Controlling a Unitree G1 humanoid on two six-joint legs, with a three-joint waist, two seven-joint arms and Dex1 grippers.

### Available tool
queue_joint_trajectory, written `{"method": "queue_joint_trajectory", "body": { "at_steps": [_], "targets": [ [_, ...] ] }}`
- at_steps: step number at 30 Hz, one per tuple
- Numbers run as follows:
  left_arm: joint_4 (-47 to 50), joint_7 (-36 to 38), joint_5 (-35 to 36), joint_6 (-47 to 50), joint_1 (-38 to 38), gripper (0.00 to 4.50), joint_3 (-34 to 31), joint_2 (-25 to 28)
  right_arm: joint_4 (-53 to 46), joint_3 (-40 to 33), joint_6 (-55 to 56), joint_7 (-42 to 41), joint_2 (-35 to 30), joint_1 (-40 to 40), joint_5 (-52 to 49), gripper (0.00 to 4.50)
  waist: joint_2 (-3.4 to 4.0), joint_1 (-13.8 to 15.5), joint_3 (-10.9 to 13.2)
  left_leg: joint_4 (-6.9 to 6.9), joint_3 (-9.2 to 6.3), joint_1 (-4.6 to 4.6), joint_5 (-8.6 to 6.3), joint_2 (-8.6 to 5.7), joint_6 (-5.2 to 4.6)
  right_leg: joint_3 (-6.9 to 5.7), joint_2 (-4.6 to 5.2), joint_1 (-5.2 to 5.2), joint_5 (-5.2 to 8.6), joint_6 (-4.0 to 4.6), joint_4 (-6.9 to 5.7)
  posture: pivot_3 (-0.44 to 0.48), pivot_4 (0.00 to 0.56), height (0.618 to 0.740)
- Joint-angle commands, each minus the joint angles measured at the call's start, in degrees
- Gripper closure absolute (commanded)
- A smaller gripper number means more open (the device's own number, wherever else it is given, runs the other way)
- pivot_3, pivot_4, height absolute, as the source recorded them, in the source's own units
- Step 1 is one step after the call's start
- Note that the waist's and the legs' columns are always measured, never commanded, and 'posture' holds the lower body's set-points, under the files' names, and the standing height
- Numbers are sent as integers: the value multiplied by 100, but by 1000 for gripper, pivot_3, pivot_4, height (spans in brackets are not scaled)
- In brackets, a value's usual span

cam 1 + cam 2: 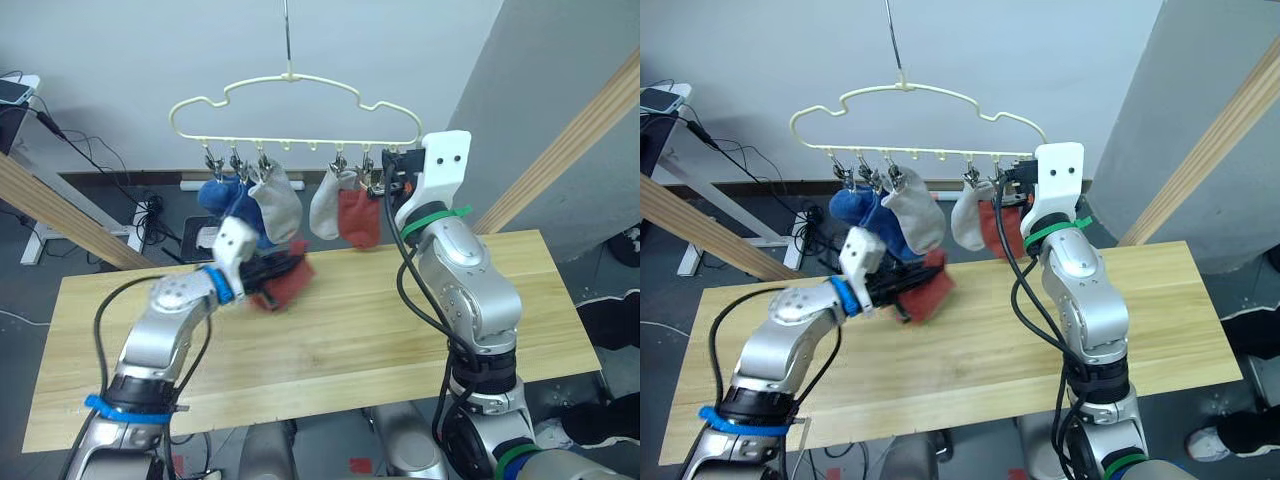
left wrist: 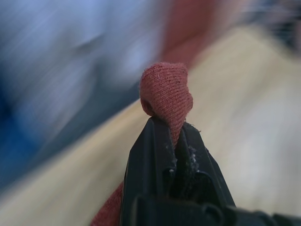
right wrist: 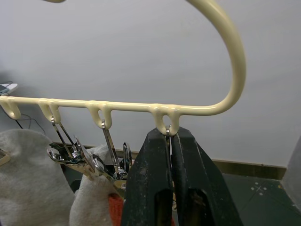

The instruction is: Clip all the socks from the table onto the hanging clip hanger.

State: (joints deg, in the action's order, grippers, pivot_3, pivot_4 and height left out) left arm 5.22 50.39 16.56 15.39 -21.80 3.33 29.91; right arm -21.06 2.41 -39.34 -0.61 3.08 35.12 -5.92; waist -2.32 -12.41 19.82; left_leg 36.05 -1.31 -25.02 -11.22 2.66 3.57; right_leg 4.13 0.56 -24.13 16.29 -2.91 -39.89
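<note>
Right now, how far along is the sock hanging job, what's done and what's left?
Five socks already hang from the pale yellow cloud-shaped clip hanger: two blue, two light grey, one rust-red. The left pincer is shut on the last rust-red sock, lifted over the light wooden table. The right pincer grips the end clip. Only clipping that sock remains.

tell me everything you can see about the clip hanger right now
The clip hanger is a pale yellow, cloud-shaped wire frame hanging from a thin metal hook above the table's far edge. Small metal clips dangle from loops along its straight bottom bar. Five socks hang from them: two blue and one grey toward the robot's left, one grey and one rust-red toward its right. The right gripper is closed on the clip at the bar's right end, just below the frame's curved corner.
</note>
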Motion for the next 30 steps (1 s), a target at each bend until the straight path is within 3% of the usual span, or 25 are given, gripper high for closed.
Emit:
{"method": "queue_joint_trajectory", "body": {
  "at_steps": [1,6,12,20,30],
  "targets": [
    [243,92,24,-380,-293,4483,329,-380,-294,-69,-6,63,38,103,-67,4500,0,-12,0,-1,0,-2,0,-1,0,-1,-2,0,0,0,6,-329,313,732],
    [-119,-112,-335,-953,-609,4483,718,-957,-311,-106,-28,75,46,77,-75,4500,0,-24,0,-4,-3,-7,-1,1,-2,-4,-5,0,0,0,16,-339,314,732],
    [-1108,-771,-720,-1188,-1121,4483,749,-1668,-372,-134,-115,100,75,106,-108,4500,0,-31,0,4,-5,-7,0,-8,-3,-2,-4,2,-5,-10,10,-354,309,732],
    [-1715,-710,-639,-1164,-1535,4483,690,-2000,-412,-120,-187,102,70,121,-153,4500,0,-33,0,3,-5,-8,0,-6,-3,-4,-7,1,-5,-10,9,-362,308,732],
    [-1962,-520,-178,-394,-1869,4483,449,-2144,-474,-122,-258,114,65,90,-164,4500,0,-67,0,3,-6,-8,0,-7,-2,-5,-7,2,-5,-11,8,-376,309,732]
  ]
}}
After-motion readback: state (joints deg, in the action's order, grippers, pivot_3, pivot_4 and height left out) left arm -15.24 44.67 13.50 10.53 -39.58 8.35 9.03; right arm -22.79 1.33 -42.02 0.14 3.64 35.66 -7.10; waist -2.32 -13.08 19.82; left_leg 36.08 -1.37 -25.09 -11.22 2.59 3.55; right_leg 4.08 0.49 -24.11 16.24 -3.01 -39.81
